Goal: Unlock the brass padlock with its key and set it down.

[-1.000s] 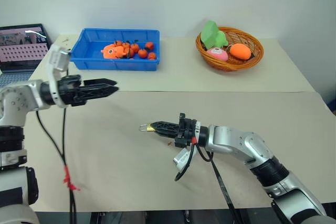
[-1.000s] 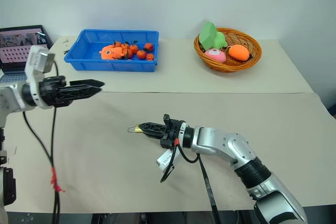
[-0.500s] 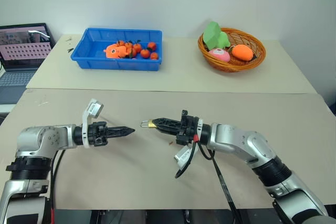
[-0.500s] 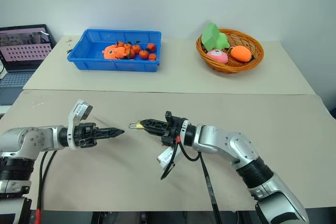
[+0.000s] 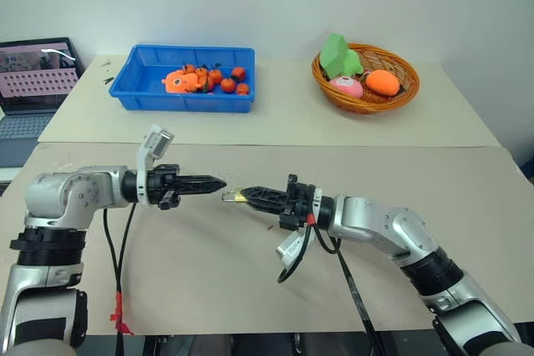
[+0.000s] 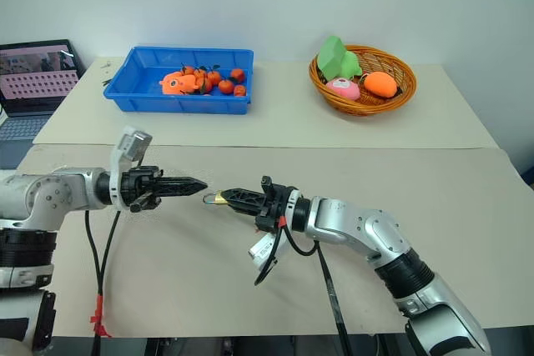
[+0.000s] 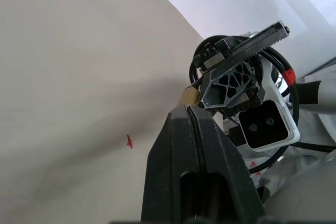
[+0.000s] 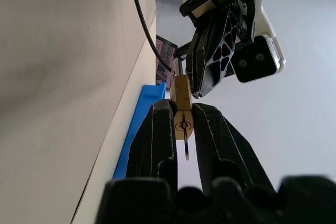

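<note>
One brass padlock [image 5: 239,198], two pincers.

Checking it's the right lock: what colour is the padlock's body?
Golden brass, clearest in the right wrist view: brass padlock.

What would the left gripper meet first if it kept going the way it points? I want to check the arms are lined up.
Probably the brass padlock pinched in the right gripper; the shut left gripper points almost at it.

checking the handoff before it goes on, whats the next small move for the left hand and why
Probably ease the shut left hand the last bit toward the padlock. The right hand holds the padlock level, shackle facing left, and the left tips sit just short of it. Whether they carry a key can't be seen.
</note>
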Robot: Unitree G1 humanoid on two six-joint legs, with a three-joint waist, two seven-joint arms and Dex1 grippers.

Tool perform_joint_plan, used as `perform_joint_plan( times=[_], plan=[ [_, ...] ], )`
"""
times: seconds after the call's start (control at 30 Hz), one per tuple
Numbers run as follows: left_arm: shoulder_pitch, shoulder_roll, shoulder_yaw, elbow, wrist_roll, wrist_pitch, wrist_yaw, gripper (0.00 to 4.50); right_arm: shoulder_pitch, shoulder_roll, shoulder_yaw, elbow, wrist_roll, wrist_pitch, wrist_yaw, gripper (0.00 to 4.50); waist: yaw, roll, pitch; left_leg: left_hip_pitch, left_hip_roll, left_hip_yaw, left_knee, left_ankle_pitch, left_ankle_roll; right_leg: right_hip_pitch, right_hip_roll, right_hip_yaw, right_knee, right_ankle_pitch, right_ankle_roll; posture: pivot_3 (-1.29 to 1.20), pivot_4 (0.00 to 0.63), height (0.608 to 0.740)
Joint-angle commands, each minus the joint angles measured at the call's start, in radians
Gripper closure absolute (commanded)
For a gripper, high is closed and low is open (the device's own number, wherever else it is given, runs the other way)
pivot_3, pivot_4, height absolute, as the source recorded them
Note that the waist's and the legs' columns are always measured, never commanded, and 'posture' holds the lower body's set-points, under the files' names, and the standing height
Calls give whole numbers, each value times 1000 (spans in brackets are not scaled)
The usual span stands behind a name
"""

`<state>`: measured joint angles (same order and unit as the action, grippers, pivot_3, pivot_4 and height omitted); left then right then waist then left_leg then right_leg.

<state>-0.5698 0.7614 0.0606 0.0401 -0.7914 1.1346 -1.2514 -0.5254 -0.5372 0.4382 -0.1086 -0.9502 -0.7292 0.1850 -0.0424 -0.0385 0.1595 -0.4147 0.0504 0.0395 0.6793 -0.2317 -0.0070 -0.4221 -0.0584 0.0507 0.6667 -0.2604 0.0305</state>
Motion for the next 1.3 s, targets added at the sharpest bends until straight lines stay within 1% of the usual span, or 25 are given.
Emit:
perform_joint_plan(
  times=[0.03, 0.5, 1.3],
  plan=[
    [5, 9, -8, -18, 4, -34, -7, 4465, -18, 6, -20, -26, 9, 3, -19, 4390, -1, 0, 0, 0, 0, 0, 0, 0, 0, 0, 0, 0, 0, 0, 0, 0, 150, 740],
    [14, 22, -52, 63, 73, -123, -40, 4465, -19, 8, -24, -33, 7, -2, -23, 4390, 0, 0, 0, 0, 0, 0, 0, 0, 0, 0, 0, 0, 0, 0, 0, 0, 150, 740],
    [-29, -5, -76, 95, 104, -154, -30, 4465, -19, 14, -10, -42, 22, -7, -8, 4390, 0, 0, 0, 0, 0, 0, 0, 0, 0, 0, 0, 0, 0, 0, 0, 0, 150, 740]
  ],
)
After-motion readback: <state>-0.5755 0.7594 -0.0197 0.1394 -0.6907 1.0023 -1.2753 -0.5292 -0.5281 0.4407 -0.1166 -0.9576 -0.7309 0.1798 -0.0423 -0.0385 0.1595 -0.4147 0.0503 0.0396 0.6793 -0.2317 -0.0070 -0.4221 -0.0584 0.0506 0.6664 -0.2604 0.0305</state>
